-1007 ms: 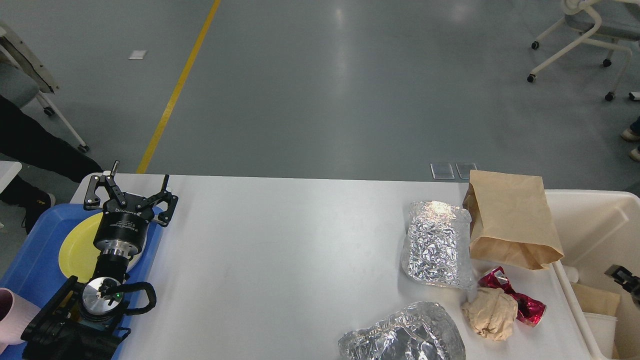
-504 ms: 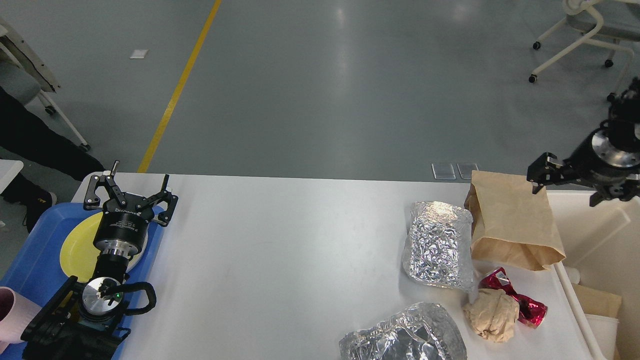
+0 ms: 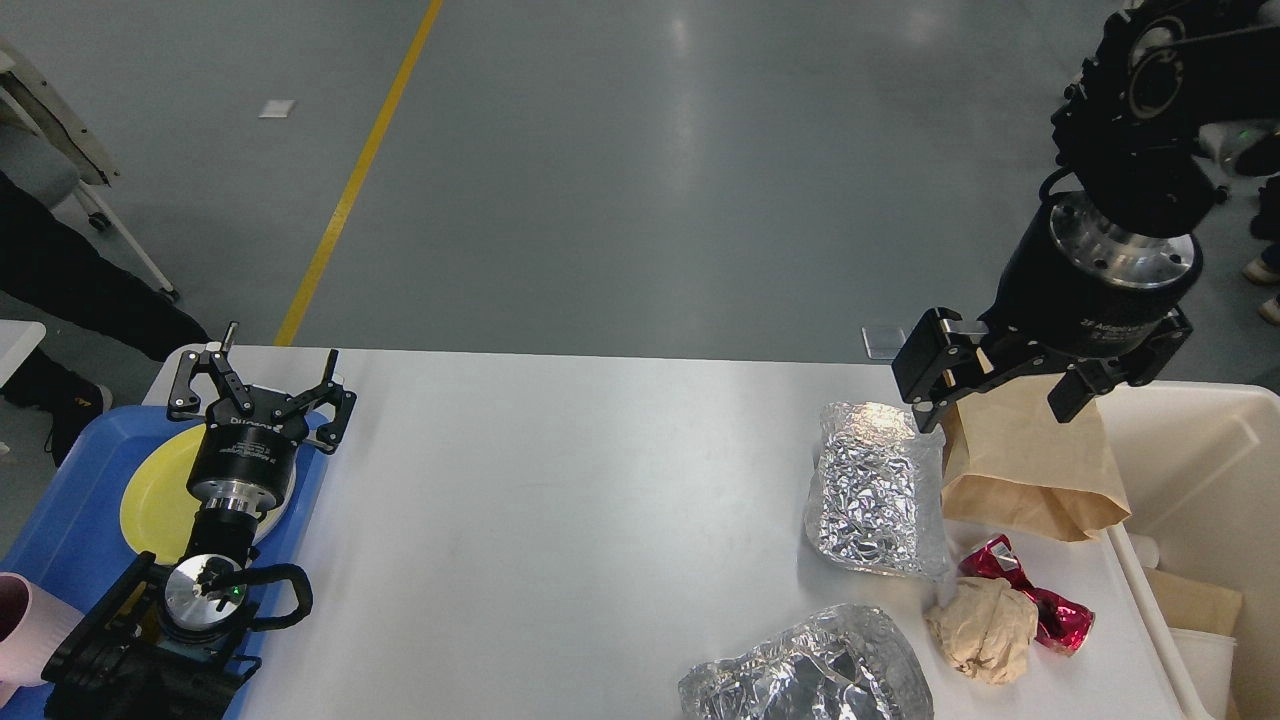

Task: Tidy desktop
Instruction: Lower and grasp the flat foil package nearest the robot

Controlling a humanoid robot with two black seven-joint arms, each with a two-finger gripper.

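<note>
Head view shows the large white rectangular desktop (image 3: 560, 520) filling the lower half of the scene, with the rubbish bunched at its 3 to 5 o'clock side, right next to the cream plastic bin (image 3: 1200, 470) at the right edge, presumably so it can be dropped straight in. A brown paper bag (image 3: 1030, 470) lies at 3 o'clock, touching a crumpled silver foil packet (image 3: 875, 490). Nearer, at 5 o'clock, a second crumpled foil wad (image 3: 810, 670) lies apart from a balled beige paper lump (image 3: 985, 630) that presses against a red shiny wrapper (image 3: 1045, 600).

At 9 o'clock the left gripper (image 3: 262, 385) hangs over a round yellow plate (image 3: 160, 490) in the blue plastic tray (image 3: 70, 510), fingers spread wide and holding nothing; it looks parked.

Half a second ago the right gripper (image 3: 1000, 385) was small and off past the bag's far right corner. Now it has swung in large above the bag's top edge, jaws apart and empty, apparently on its way to pick up some of the rubbish.
</note>
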